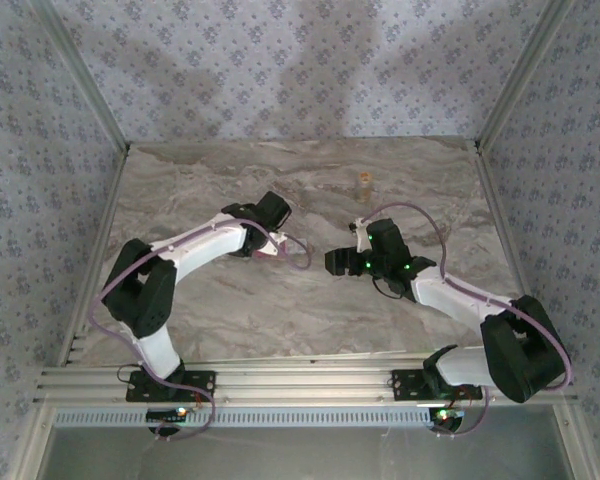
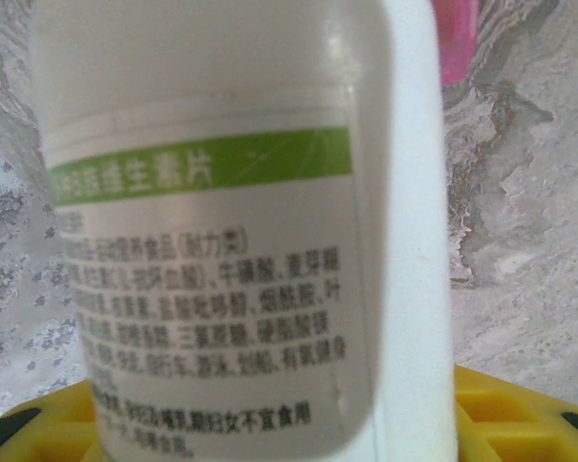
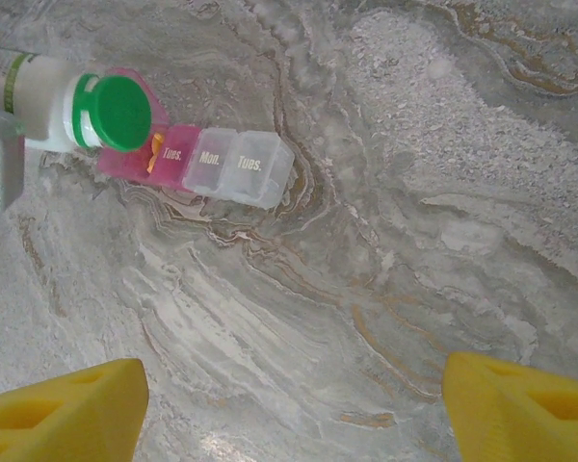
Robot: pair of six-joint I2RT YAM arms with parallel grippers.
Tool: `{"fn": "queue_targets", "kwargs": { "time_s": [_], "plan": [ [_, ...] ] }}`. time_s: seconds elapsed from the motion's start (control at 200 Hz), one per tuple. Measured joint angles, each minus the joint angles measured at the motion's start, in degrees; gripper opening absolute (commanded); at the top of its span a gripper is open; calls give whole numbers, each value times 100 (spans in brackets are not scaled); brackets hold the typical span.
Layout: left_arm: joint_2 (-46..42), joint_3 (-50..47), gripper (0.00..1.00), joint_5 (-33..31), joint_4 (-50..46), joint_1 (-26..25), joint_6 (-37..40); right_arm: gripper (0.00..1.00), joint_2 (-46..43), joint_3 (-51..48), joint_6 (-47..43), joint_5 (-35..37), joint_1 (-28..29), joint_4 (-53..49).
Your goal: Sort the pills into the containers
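Observation:
The white bottle [image 2: 222, 221] with a green-banded printed label sits between the yellow fingers [image 2: 515, 414] of my left gripper [image 2: 289, 428], which is shut on it. In the right wrist view the bottle [image 3: 48, 96] lies tilted, its green cap [image 3: 118, 111] over the pink end of the strip pill case [image 3: 207, 166]. A small orange piece [image 3: 154, 154] shows in a pink compartment. My right gripper [image 3: 294, 414] hangs open over bare marble, below and to the right of the case. The tiny amber vial [image 1: 363, 180] stands upright towards the back.
The marble table [image 1: 310, 310] is walled by patterned panels on three sides. Both arms meet near the table's middle, left gripper [image 1: 272, 240] facing right gripper [image 1: 338, 262]. An aluminium rail runs along the near edge.

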Motion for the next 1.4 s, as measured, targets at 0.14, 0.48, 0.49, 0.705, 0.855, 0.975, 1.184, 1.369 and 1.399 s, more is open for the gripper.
{"fn": "queue_targets", "kwargs": {
  "time_s": [0.14,0.48,0.49,0.705,0.855,0.975,1.184,1.369,1.399],
  "plan": [
    [-295,-221,0,297,151,57,-321,82,48,17,-2,-35,0,-22],
    [-1716,-1493,0,1403,1084,245,-1475,82,181,85,-2,-98,17,-57],
    [-1773,-1547,0,1445,1130,245,-1515,82,188,85,-4,-98,17,-57],
    [-3359,-2682,0,2614,2151,306,-2474,82,304,105,-70,-146,28,-48],
    [-5128,-3624,0,3773,3571,380,-3425,80,269,125,-153,-411,44,-50],
    [-5888,-4336,0,4378,5274,361,-4378,79,-129,297,-197,-601,155,-225],
    [-5174,-4690,0,4551,7163,-337,-5296,77,-1582,1058,-433,-516,911,-313],
    [-4509,-4677,0,4739,7646,-619,-5482,72,-1969,1786,-542,-315,1300,-564],
    [-4441,-4675,0,4765,7720,-645,-5495,72,-1937,1858,-540,-284,1322,-614]
  ]
}}
